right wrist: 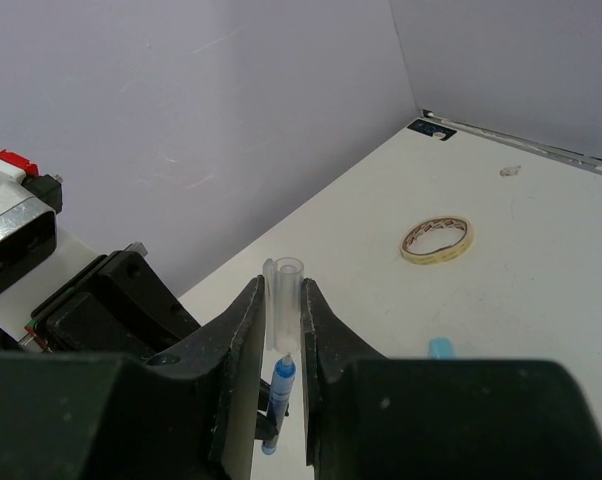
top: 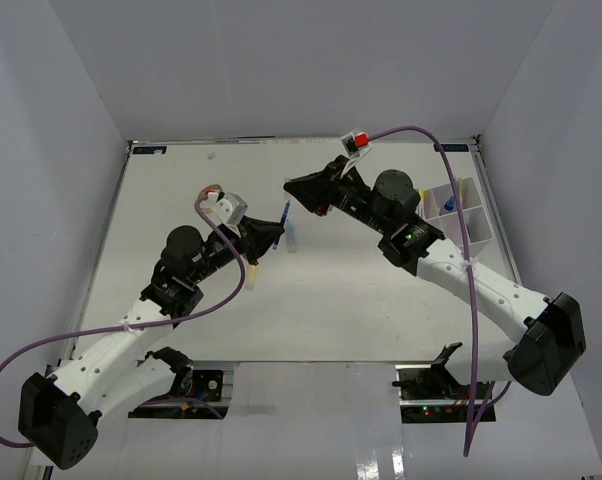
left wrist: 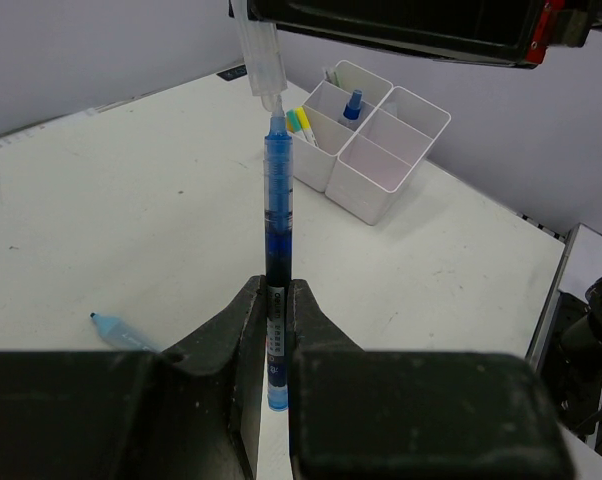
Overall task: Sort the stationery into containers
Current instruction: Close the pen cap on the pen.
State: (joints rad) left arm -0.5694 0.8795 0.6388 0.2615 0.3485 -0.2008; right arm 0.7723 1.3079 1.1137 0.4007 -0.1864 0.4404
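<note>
Item: blue pen, held upright in mid-air above the table, lower barrel clamped between the jaws of the left gripper. Companion piece: clear cap, pinched by the closed right gripper, its mouth meeting the pen's tip end-on. Destination: white organizer box, standing well apart toward the table's right edge, with yellow markers and a small blue bottle already in its compartments. Loose stock on the table: a light-blue piece near the left gripper and a tan tape-like loop further off. Hazards, as judged — cap and pen appear to meet only at the very tip, so a slight misalignment between the two arms would likely push the tip sideways or let the cap skate off it. The left grip sits low on a long, smooth barrel, so an axial push could slide the pen down through the jaws. A sideways pull by either arm may twist the pen free and drop it — and with ink showing in the barrel, a fall on the tip could mark the white surface.
</note>
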